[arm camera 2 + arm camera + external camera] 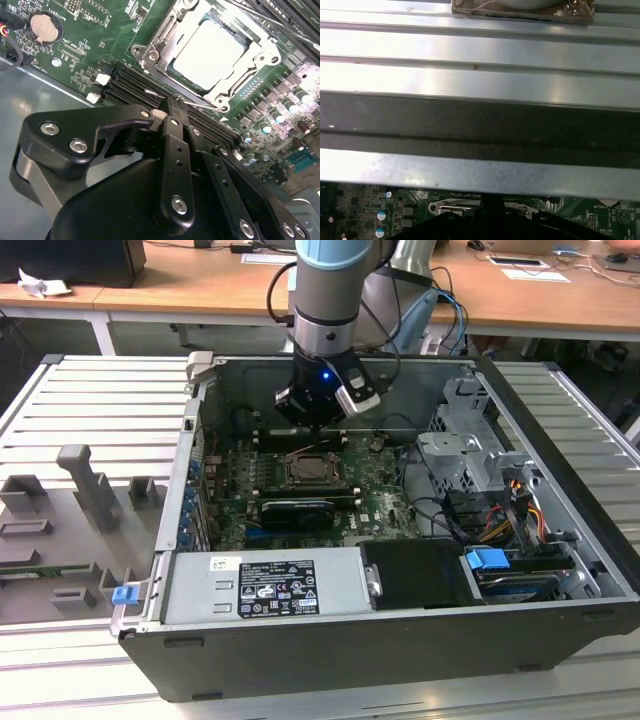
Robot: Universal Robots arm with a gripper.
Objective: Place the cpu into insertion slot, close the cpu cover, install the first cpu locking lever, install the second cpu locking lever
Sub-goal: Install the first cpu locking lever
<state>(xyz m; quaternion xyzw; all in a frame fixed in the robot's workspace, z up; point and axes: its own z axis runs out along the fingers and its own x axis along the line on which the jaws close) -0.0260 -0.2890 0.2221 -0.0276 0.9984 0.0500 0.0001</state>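
The cpu [209, 55] sat in its socket on the green motherboard [105, 45], a flat square chip with a pale, faintly blue-tinged metal top that caught the light in the second wrist view. Around it lay the cpu cover [155, 47] — a thin silvery frame whose square opening left the top of the chip bare — and it appeared to lie down flat over the chip's edges, with screw heads at its corners. A thin wire lever [200, 102] ran along the side of the frame nearest the gripper [172, 102], between the frame and a row of black memory slots [125, 82]. The black fingers [175, 130] stood pressed together into one narrow blade, pinching nothing, with their tip just at that wire lever beside the frame's edge; whether they touched it I could not tell. A round coin battery [42, 27] sat on the board well apart from the socket. In the exterior view the arm [330, 290] reached down into the open computer case [400, 660] resting on a ribbed metal bench [90, 400], its gripper [318, 425] hanging just above the socket [316, 469] near the middle of the board. A long black card [297, 512] lay across the board on the near side of the socket, a grey power supply [270, 585] lay along the case's front wall, and grey holders [85, 485] stood on the bench toward the exterior view's left.
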